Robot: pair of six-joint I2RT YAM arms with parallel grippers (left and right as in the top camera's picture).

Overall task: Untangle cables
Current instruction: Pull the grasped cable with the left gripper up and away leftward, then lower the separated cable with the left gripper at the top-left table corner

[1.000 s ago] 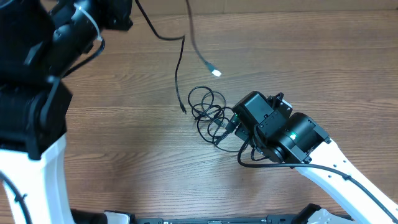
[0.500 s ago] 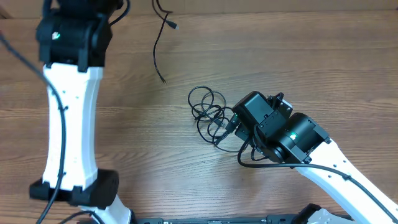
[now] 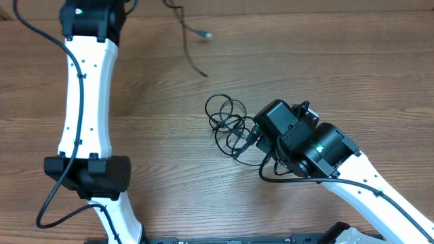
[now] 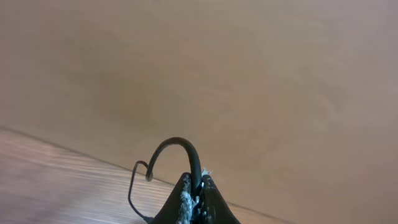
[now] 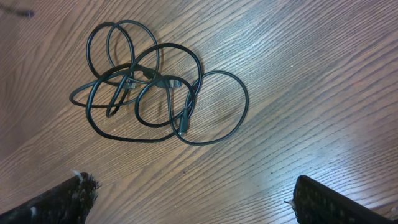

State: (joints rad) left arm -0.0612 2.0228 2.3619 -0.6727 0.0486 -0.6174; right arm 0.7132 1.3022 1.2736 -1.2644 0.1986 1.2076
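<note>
Shows at least two black cables (image 3: 229, 125) looped in a loose bundle on the wooden worktop (image 3: 352, 74), just beside the right arm (image 3: 298, 139). Shows another cable (image 3: 186, 51) trailing near the top edge, well apart.

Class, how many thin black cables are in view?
At least 3. At least two coiled cables lie on the table under the open right pincer; one loose cable is clamped in the left pincer.

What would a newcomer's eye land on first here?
Coiled cables, black loops knotted mid-table, lie just ahead of the open right gripper. The left gripper, off at the far edge, is shut on another cable that arches up from its fingers.
</note>
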